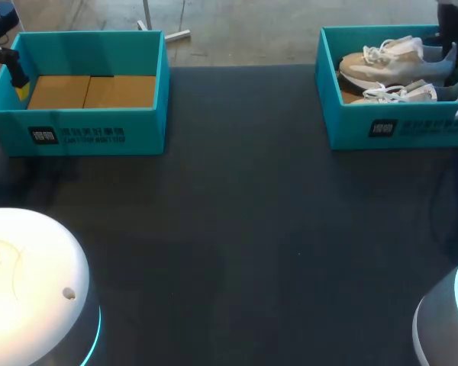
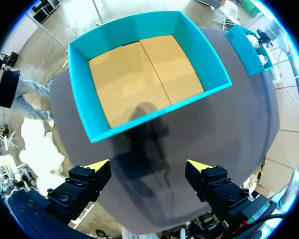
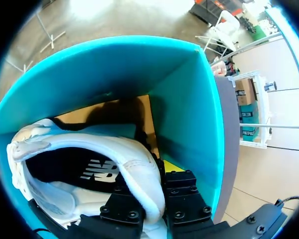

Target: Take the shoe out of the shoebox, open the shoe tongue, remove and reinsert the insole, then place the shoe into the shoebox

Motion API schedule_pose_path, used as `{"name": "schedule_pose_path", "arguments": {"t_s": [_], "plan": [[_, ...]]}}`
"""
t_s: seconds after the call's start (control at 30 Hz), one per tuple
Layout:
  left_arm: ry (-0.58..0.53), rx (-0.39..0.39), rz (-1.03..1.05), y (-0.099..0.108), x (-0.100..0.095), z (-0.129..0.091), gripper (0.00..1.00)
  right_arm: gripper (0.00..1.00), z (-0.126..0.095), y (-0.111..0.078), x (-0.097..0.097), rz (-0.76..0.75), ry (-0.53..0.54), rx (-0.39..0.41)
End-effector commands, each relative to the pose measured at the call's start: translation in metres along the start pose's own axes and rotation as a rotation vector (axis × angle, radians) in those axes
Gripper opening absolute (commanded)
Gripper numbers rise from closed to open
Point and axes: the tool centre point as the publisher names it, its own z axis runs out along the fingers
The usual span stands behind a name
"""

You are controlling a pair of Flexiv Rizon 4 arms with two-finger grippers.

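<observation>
Two pale beige-and-white shoes lie in the teal shoebox (image 1: 412, 128) at the back right: the rear shoe (image 1: 389, 62) and the front shoe (image 1: 412, 93). My right arm (image 1: 452, 19) comes down into that box at the rear shoe's heel. In the right wrist view my right gripper (image 3: 147, 177) is shut on the heel collar of the shoe (image 3: 89, 149), one finger inside the opening and one outside, close to the shoebox wall (image 3: 189, 109). My left gripper (image 2: 148, 165) hangs open and empty over the table beside the other box; in the head view the left gripper (image 1: 19, 82) is at the far left.
A second teal box (image 1: 91, 126) with a bare cardboard floor (image 2: 144, 74) stands at the back left. Black tabletop (image 1: 237, 229) stretches between and in front of both boxes. The two arm bases (image 1: 30, 290) sit at the near corners.
</observation>
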Motion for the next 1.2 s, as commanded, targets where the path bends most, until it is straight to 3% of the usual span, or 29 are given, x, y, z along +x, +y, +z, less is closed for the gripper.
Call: {"name": "schedule_pose_path", "arguments": {"t_s": [0.03, 0.4, 0.77, 0.83, 0.9, 0.93, 1.2], "plan": [[-0.002, -0.001, 0.000, 0.000, 0.000, 0.000, 1.00, 0.00, 0.003, -0.003, 0.002, -0.007, 0.007, 0.003], [-0.002, -0.001, 0.000, 0.000, 0.000, 0.000, 1.00, 0.00, 0.019, -0.004, 0.013, -0.034, 0.013, 0.022], [-0.002, -0.001, 0.000, 0.000, 0.000, 0.000, 1.00, 0.01, 0.027, -0.006, 0.011, -0.032, 0.039, 0.034], [-0.002, -0.001, 0.000, 0.000, 0.000, 0.000, 1.00, 0.16, 0.027, -0.006, 0.010, -0.031, 0.044, 0.034], [-0.002, -0.001, 0.000, 0.000, 0.000, 0.000, 1.00, 0.47, 0.024, -0.007, 0.009, -0.032, 0.056, 0.030], [-0.002, -0.001, 0.000, 0.000, 0.000, 0.000, 1.00, 1.00, 0.020, -0.007, 0.008, -0.032, 0.059, 0.026], [-0.002, -0.001, 0.000, 0.000, 0.000, 0.000, 1.00, 1.00, -0.015, -0.013, 0.005, -0.039, 0.061, -0.026]]}}
